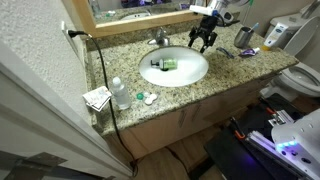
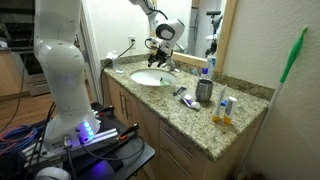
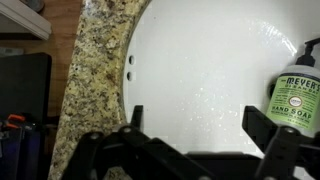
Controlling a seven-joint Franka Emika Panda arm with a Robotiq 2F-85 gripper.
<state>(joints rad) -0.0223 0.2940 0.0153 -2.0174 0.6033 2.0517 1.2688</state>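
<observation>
Two fingers [image 3: 265, 128] spread, over sink [image 3: 200, 60], nr soap [image 3: 297, 92]

Over the white oval sink basin [image 3: 200, 60] you have open room: its middle and the side toward the speckled granite counter [image 3: 95, 70] lie bare. The green-labelled hand-soap bottle [image 3: 297, 95] blocks the basin's opposite side (partly cut off in the wrist view). The chrome faucet [image 1: 160, 40] stands at the basin's back rim.
</observation>
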